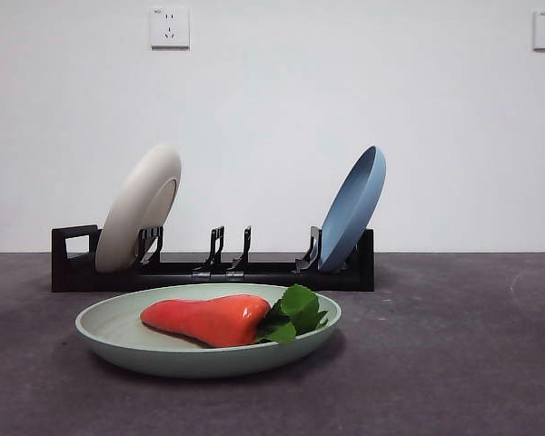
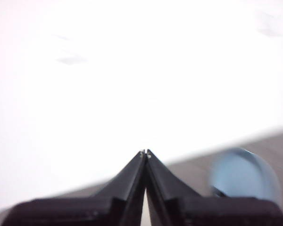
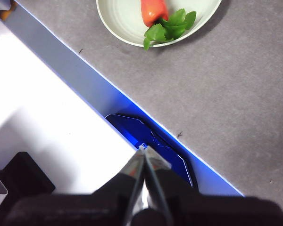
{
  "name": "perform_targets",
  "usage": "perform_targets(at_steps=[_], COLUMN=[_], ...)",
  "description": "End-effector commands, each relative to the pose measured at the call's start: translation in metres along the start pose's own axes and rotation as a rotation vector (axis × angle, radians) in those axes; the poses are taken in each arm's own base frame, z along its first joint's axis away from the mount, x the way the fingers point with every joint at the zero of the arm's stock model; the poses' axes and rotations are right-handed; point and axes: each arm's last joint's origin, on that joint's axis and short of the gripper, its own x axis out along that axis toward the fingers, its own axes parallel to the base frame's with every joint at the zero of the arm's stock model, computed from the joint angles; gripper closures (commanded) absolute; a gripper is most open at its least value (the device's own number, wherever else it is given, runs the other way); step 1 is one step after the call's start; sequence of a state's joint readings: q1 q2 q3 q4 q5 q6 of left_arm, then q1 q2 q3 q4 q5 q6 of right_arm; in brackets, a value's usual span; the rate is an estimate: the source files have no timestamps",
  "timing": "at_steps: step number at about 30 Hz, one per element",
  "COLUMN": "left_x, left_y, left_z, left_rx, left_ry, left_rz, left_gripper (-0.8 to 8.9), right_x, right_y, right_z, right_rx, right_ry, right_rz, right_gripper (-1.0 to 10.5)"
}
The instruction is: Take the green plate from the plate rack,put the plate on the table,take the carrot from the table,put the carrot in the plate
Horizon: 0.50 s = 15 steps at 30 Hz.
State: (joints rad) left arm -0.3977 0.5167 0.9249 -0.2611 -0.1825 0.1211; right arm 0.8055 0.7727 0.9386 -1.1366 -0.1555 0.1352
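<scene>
A: Report the nearest item in the front view.

B: The green plate point(image 1: 127, 341) lies flat on the table point(image 1: 454, 363), in front of the plate rack point(image 1: 73, 263). The carrot point(image 1: 204, 318) lies on its side inside the plate, pointed end toward the rack's loop-handle end, leaves point(image 1: 295, 313) resting against the plate's opposite rim.

A: Behind it?

B: The plate rack stands apart from the green plate. A cream plate point(image 1: 141, 204) leans in a slot next to the loop handle; a blue plate point(image 1: 354, 207) leans in a slot at the other end. The middle prongs hold nothing. Behind the rack is a white wall with two sockets point(image 1: 169, 27).

A: Gripper status?

B: Neither arm appears in the front view. Left gripper point(image 2: 145, 153): jaws pressed together, tips meeting, nothing between them; it faces the wall, with the blue plate point(image 2: 243, 174) blurred to one side. Right gripper point(image 3: 144, 149): jaws likewise clenched on nothing, positioned over the table edge, well apart from the green plate point(image 3: 118, 21) and carrot point(image 3: 153, 9).
</scene>
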Motion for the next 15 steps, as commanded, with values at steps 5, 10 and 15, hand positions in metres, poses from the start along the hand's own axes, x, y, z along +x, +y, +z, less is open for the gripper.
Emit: perform_targets(at_steps=[5,10,15], left_x=[-0.012,-0.020,-0.025], left_y=[0.011,0.014,0.015], left_z=[-0.081,-0.139,-0.182], left_rx=[0.034,-0.015,-0.057], left_ry=[0.029,0.110,0.164], left_rz=[0.209,0.295,0.347], left_gripper=[8.16,8.16,8.16], right_x=[0.000,0.000,0.000], right_y=[0.000,0.000,0.000], right_z=[0.000,0.000,0.000], right_rx=[0.004,0.004,0.004], right_ry=[-0.004,-0.004,-0.004], right_rz=[-0.001,-0.001,-0.001], right_gripper=[9.5,9.5,9.5])
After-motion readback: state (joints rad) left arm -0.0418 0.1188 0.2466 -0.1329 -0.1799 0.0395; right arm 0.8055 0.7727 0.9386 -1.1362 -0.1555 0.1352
